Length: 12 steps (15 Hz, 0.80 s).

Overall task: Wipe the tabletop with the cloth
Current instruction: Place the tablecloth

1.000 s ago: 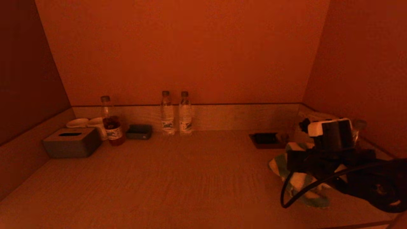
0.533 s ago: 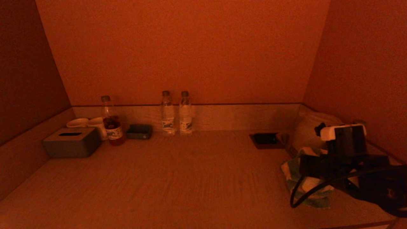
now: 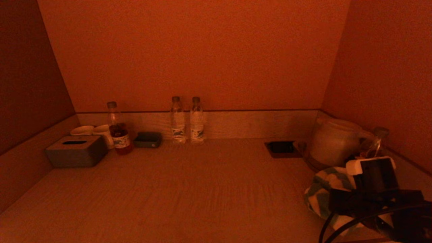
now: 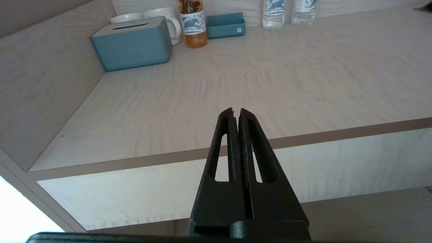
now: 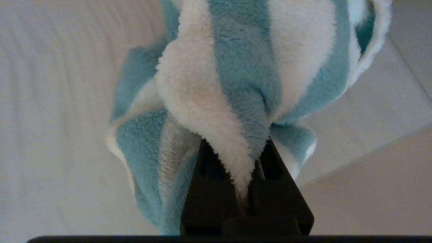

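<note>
The left end effector hangs just off the front edge of the counter, fingers pressed together with nothing between them. At the far side stand a tissue box, two mugs behind it, a tea bottle, a small tray and two water bottles.
</note>
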{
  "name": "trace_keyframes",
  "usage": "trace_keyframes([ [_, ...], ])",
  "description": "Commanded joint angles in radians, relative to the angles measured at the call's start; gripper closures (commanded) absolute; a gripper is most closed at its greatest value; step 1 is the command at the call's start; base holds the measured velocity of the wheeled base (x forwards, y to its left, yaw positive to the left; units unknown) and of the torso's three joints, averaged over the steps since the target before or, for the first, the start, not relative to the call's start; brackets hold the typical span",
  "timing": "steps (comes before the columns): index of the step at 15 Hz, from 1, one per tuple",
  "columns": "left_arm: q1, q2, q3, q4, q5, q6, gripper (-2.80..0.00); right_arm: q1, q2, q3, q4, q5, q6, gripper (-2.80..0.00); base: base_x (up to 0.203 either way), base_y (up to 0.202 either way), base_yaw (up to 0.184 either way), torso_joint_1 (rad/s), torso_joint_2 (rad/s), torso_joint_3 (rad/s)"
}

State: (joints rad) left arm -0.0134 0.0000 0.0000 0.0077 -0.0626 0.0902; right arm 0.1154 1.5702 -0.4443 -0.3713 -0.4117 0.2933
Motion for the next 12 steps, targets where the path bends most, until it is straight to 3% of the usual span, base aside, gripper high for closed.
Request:
trace_keyframes([
  [1,0.000,0.000,0.000,0.000,0.000,0.000,0.00,-0.006,0.008,0.013,-0.003,-0.002,0.006,0.00,0.000,0.000,0.000,0.000,0.00,0.000],
  [7,0.000,0.000,0.000,0.000,0.000,0.000,0.00,-0.010,0.047,0.001,-0.003,0.004,0.006,0.00,0.000,0.000,0.000,0.000,0.00,0.000],
  [8,0.000,0.000,0.000,0.000,0.000,0.000,0.00,-0.010,0.047,0.001,-0.003,0.004,0.006,-2.80,0.000,0.000,0.000,0.000,0.00,0.000],
  [12,0.001,0.000,0.000,0.000,0.000,0.000,0.00,-0.008,0.031,0.003,-0.003,-0.001,0.004,-2.80,0.000,0.000,0.000,0.000,0.00,0.000],
])
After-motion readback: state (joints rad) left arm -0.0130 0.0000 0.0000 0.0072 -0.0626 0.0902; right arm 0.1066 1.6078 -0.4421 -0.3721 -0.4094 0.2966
